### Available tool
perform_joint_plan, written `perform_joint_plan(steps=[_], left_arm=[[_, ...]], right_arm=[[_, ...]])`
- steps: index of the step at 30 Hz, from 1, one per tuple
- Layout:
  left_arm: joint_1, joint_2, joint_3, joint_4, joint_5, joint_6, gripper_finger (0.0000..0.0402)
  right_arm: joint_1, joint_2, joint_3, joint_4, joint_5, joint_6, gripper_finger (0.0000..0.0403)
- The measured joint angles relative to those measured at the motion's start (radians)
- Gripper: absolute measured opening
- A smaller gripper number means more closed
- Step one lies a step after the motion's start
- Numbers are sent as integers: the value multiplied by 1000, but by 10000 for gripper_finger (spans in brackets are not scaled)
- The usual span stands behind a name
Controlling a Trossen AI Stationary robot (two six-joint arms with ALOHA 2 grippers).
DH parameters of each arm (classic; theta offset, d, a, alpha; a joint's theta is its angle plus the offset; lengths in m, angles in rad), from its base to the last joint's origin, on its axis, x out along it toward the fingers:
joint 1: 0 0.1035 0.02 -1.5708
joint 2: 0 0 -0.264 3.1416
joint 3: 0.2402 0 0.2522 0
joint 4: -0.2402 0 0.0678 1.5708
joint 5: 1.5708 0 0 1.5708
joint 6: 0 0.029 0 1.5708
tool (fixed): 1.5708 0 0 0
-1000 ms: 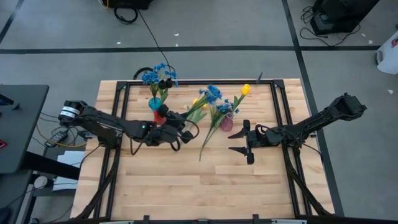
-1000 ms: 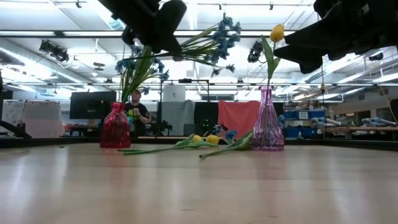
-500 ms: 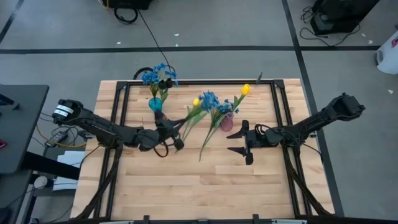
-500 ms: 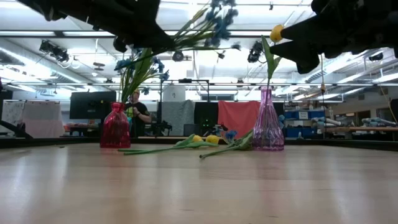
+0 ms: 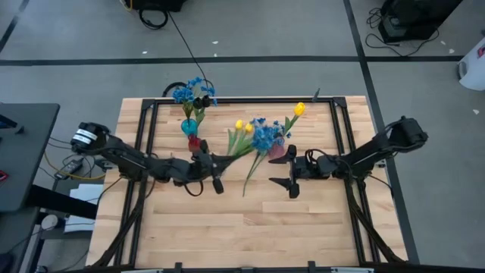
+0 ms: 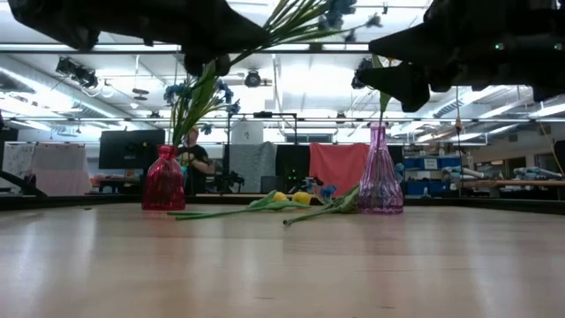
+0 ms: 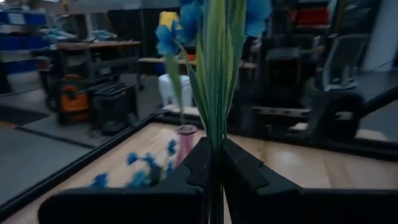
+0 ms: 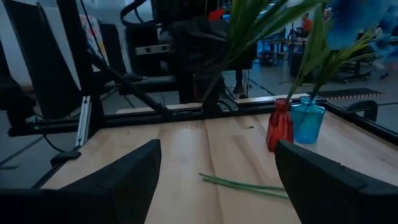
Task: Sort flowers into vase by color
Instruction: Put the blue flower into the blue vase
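The blue flower (image 5: 266,138) hangs above the table, its stem clenched in the left gripper (image 5: 213,161). Other flowers (image 5: 241,135) lie unsorted near the pink vase (image 5: 277,151). The right gripper (image 5: 287,173) waits spread wide nearby.

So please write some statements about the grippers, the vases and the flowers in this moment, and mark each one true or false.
1. The left gripper is shut on a blue flower stem. True.
2. The right gripper holds a yellow tulip. False: its fingers are open and hold nothing.
3. The red vase stands upright on the table. True.
4. The pink vase lies on its side. False: it stands upright with a stem in it.
5. Loose flowers lie on the table between the red vase and the pink vase. True.
6. The table holds no blue vase. False: a blue vase stands beside the red one.
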State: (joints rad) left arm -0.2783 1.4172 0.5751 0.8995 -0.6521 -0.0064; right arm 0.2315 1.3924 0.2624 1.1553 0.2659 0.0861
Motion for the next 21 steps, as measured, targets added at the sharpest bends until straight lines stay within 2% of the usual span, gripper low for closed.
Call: perform_joint_plan(steps=[10, 21], left_arm=[[-16, 129, 0, 199, 109, -3, 33], [-25, 287, 59, 209, 171, -126, 33]], right_arm=[[1, 117, 119, 12, -78, -11, 319], [20, 224, 237, 61, -77, -52, 318]])
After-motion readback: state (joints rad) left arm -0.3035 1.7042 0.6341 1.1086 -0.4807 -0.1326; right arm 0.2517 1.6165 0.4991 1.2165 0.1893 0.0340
